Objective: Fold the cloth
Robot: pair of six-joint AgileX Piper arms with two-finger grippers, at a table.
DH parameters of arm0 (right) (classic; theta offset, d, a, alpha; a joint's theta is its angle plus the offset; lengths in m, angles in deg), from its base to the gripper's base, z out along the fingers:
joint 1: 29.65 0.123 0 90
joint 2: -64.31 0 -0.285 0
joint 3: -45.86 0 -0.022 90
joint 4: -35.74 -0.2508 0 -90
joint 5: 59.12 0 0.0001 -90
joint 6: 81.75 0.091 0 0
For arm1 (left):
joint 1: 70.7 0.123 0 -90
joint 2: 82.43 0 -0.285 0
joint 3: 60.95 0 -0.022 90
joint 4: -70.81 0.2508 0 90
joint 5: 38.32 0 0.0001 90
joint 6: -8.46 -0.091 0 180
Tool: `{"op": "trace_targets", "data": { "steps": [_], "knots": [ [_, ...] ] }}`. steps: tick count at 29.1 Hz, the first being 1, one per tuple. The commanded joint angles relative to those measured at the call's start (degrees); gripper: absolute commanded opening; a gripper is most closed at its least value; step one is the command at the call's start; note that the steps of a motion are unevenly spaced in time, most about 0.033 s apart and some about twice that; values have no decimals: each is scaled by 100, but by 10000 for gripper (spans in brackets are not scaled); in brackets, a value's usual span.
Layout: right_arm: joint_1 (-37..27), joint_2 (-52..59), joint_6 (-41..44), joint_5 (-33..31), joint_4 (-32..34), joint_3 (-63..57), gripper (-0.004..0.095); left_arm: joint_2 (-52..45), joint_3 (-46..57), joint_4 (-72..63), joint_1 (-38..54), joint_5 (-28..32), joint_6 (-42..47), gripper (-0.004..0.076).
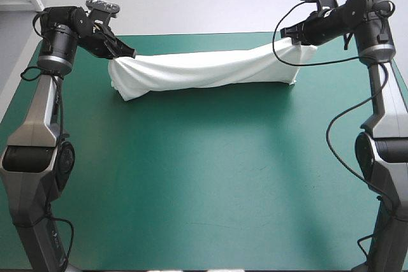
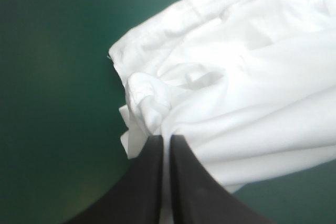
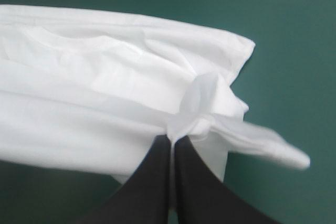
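The white T-shirt (image 1: 204, 69) hangs stretched in a long band across the far part of the teal-green table, sagging in the middle toward the cover. My left gripper (image 1: 129, 52) is shut on its left end, and bunched fabric (image 2: 157, 103) spills out just ahead of the black fingers (image 2: 149, 171). At the other end my right gripper (image 1: 294, 37) is shut on the T-shirt (image 3: 105, 103), a pinched knot of cloth sitting at the tips of its fingers (image 3: 194, 182). Both ends are held above the table.
Bare teal-green cover (image 1: 210, 176) spreads from the T-shirt to the near edge. The table's far edge (image 1: 210, 34) runs just behind the stretched T-shirt. A black cable loops below the right wrist.
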Motion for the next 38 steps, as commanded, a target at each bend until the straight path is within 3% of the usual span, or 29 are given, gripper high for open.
{"op": "trace_targets", "data": {
  "steps": [1, 5, 20, 28, 31, 34, 37, 38],
  "knots": [
    [0, 1038, -24, 225, 125, -873, -16, -820, 512, -65, 5, -243, 155, 19],
    [24, 1665, -66, 225, 511, -2272, -16, -1455, 1719, -65, 5, -243, 155, 19],
    [294, 3304, -541, 348, 487, -6606, -15, -3450, 6327, 13, 5, -69, 454, 19],
    [738, 4063, -706, 751, 444, -7890, -15, -4074, 7312, 45, 5, 144, 397, 21],
    [761, 4257, -820, 839, 444, -8018, 7, -4161, 7312, 45, 5, 130, 303, 71],
    [761, 4422, -820, 862, 430, -8018, 176, -4227, 7312, -90, 5, -2, 303, 195],
    [761, 4558, -797, 988, 359, -8018, 456, -4250, 7312, -116, 5, -66, 316, 394],
    [761, 4654, -763, 1236, 319, -8018, 638, -4263, 7312, -105, 5, -79, 302, 525]
  ]
}}
